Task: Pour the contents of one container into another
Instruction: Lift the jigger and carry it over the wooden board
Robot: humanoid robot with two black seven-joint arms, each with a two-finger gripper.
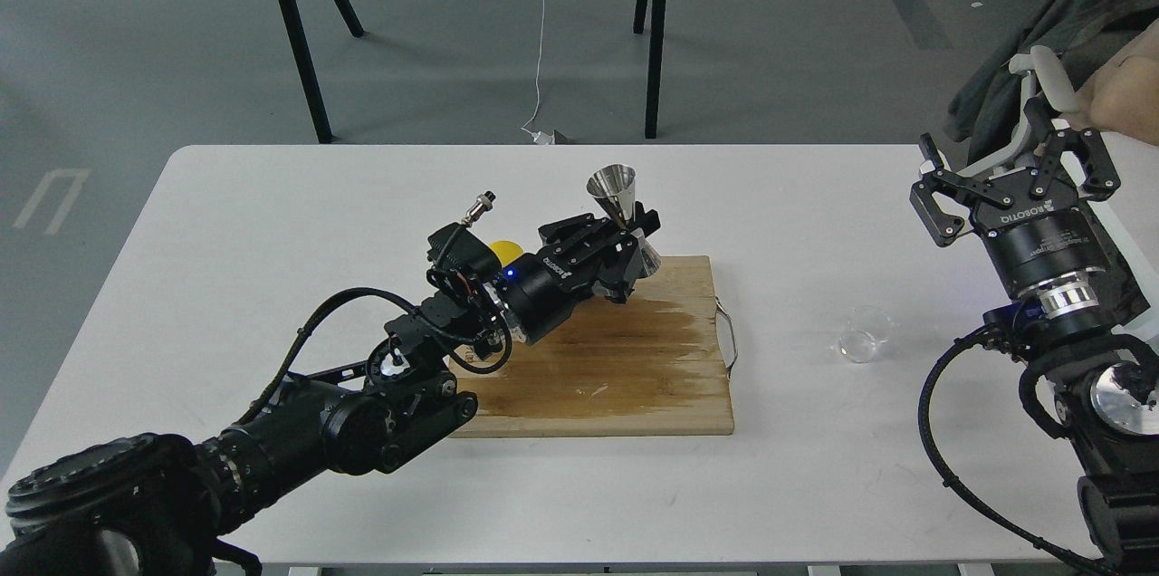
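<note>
The left gripper [631, 236] clamps the upright steel jigger [625, 212] over the cutting board's [625, 377] far edge; the glass cup [865, 333] stands nearer the right gripper [1014, 177] (fingers apart), toward the tabletop's [272, 223] right edge.

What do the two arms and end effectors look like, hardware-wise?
Both arms are black and thickly jointed, with looping black external cables. The left end effector is a black two-finger unit with white lettering on its body and a blue LED behind it. The right end effector is black with white ROBOTIQ lettering, linkage fingers and a silver wrist ring.
</note>
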